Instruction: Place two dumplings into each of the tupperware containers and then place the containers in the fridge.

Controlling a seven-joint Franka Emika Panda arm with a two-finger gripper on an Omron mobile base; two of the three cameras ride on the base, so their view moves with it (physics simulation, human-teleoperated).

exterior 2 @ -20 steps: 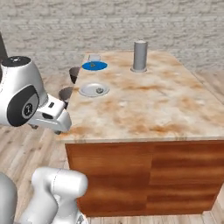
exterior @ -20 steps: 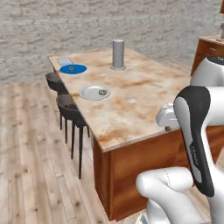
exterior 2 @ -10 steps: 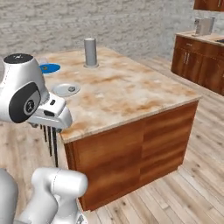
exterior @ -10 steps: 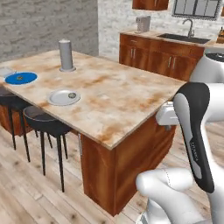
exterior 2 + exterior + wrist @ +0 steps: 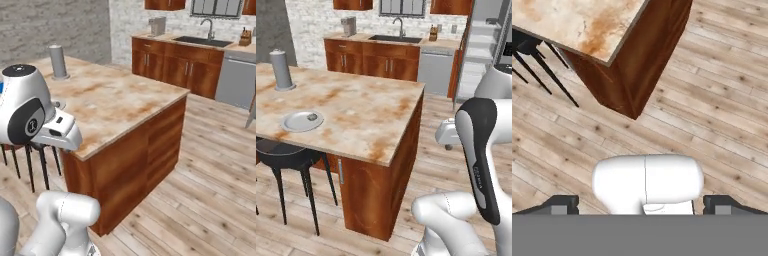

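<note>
Dark finger tips of the gripper sit far apart at the bottom of the hand view, jaws wide open, nothing between them. It hangs over bare wood floor, off the corner of the island.

On the island top, the left base view shows a light-grey plate near the stool-side edge with one small lump on it, probably a dumpling, too small to be sure. A grey cylinder stands further back. Black stool is tucked under that edge.

Fridge is at far right of the left base view, beyond the sink counter, pale shelves showing, so its door looks open.

Progress: looks early. Nothing gripped, no dumpling seen in a container, nothing visibly loaded on the fridge shelves. Filling both containers and carrying them over all seems left to do.
</note>
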